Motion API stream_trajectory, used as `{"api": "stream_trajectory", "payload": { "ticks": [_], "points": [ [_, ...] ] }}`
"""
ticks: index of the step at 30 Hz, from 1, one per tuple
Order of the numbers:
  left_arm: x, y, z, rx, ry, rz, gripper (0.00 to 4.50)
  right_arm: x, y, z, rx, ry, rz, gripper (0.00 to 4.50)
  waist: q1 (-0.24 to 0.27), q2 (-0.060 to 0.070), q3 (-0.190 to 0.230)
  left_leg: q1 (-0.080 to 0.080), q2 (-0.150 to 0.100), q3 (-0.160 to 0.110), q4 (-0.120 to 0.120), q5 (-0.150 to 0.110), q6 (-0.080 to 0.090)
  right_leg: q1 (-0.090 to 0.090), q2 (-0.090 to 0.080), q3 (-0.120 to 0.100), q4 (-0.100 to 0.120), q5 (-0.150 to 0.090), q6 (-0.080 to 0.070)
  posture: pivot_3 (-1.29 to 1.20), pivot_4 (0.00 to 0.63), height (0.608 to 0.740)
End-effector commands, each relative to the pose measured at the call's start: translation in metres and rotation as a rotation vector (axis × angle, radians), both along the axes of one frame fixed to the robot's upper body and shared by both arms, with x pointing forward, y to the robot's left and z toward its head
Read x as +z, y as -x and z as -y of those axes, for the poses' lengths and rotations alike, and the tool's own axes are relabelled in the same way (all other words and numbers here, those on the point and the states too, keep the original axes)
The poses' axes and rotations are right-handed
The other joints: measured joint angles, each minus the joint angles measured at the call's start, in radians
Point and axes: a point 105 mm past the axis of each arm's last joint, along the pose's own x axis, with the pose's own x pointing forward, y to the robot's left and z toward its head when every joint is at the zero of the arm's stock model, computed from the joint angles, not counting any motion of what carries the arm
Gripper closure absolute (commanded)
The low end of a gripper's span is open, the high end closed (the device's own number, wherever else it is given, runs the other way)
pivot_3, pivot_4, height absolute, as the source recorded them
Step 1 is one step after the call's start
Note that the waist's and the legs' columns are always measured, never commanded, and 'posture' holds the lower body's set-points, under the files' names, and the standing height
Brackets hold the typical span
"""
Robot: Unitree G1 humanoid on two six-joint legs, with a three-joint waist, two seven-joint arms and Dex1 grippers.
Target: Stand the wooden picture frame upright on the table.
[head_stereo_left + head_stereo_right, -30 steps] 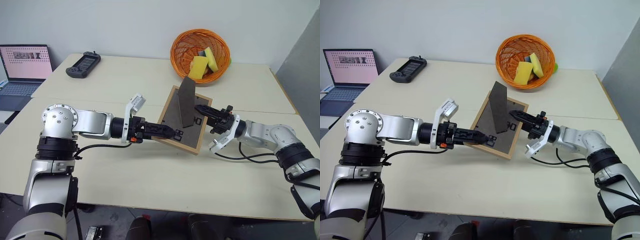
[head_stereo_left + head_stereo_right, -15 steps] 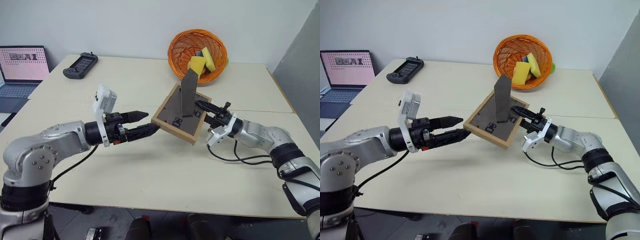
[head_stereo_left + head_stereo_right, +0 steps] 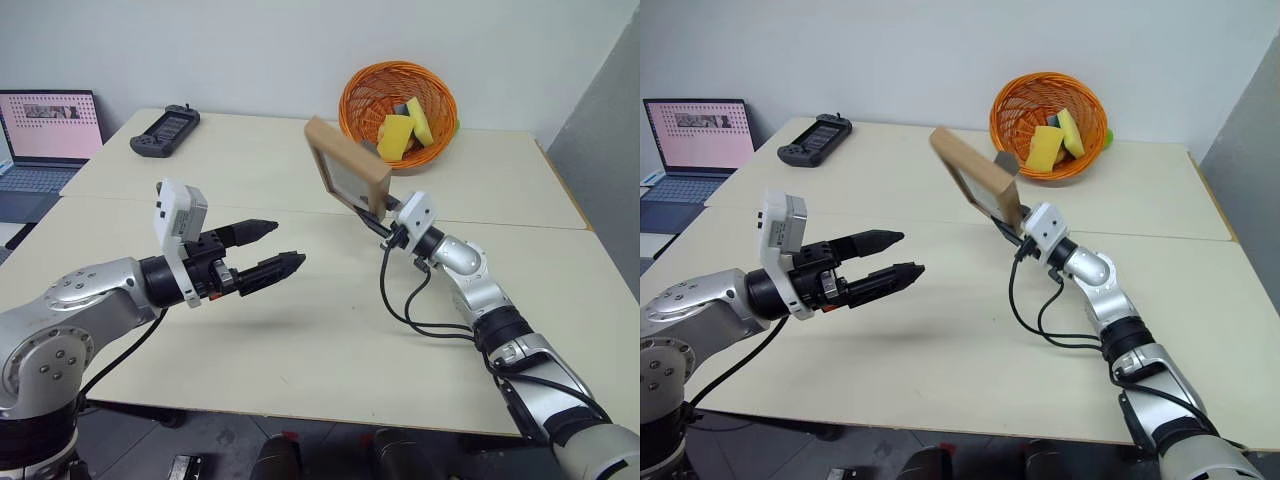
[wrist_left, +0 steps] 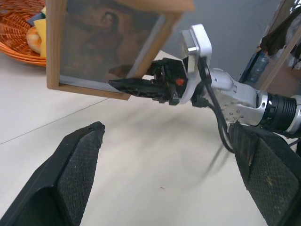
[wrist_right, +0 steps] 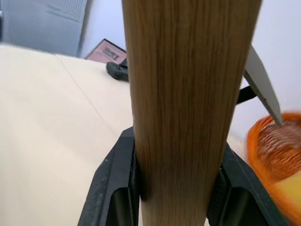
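Note:
My right gripper is shut on the lower corner of the wooden picture frame and holds it up in the air above the table. The frame stands nearly on edge, slightly tilted. The left wrist view shows its brownish portrait and the right gripper's fingers clamping its right side rail. In the right wrist view the light-wood edge sits between the pads, with the grey stand sticking out behind. My left gripper hovers open to the left of the frame, apart from it.
An orange basket holding yellow sponges stands behind the frame. A black handheld console lies at the far left of the table, and a laptop sits beyond that edge. A seam crosses the tabletop.
The right gripper rolled and swung the frame from lying tilted, back side up, to nearly upright in the air. The left gripper drew back from the frame's edge to the left.

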Motion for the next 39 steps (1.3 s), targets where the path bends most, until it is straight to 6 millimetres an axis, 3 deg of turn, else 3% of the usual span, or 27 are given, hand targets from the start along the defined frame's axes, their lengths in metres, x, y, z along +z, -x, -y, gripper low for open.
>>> {"api": "stream_trajectory", "payload": {
  "ticks": [1,5,11,23,39],
  "points": [
    [0.004,0.006,-0.001,-0.019,-0.054,0.055,0.01,0.008,0.014,-0.011,0.201,-0.159,-0.197,3.05,0.000,0.000,0.000,0.000,0.000,0.000,0.000,0.000,0.000,0.000,0.000,0.000,0.000,0.000,0.000,0.00,0.150,0.740],
    [-0.004,0.004,-0.007,-0.027,-0.096,0.032,0.01,0.002,0.030,-0.015,0.339,-0.258,-0.341,3.05,0.000,0.001,0.001,0.000,0.000,-0.002,-0.002,0.000,0.000,0.000,0.000,-0.002,0.000,-0.002,-0.003,0.00,0.150,0.740],
    [-0.013,0.003,-0.007,-0.061,-0.171,0.034,0.01,-0.016,0.046,-0.025,0.418,-0.234,-0.418,3.05,-0.001,0.002,0.001,0.000,0.000,-0.002,-0.003,0.000,0.000,-0.001,0.001,-0.002,0.000,-0.004,-0.002,0.00,0.150,0.740],
    [0.004,-0.005,-0.005,-0.066,-0.169,0.077,0.01,-0.066,0.062,-0.030,0.414,-0.149,-0.503,3.05,0.000,0.001,0.001,0.000,0.000,-0.002,-0.005,0.000,0.000,-0.001,0.001,-0.003,-0.001,-0.004,-0.002,0.00,0.150,0.740],
    [-0.009,0.007,-0.015,-0.063,-0.229,0.022,0.01,-0.075,0.059,-0.029,0.389,-0.174,-0.547,3.05,-0.001,0.002,0.001,0.000,0.001,-0.002,-0.007,0.000,0.000,-0.002,0.002,-0.003,-0.001,-0.005,-0.003,0.00,0.150,0.740]
  ]
}}
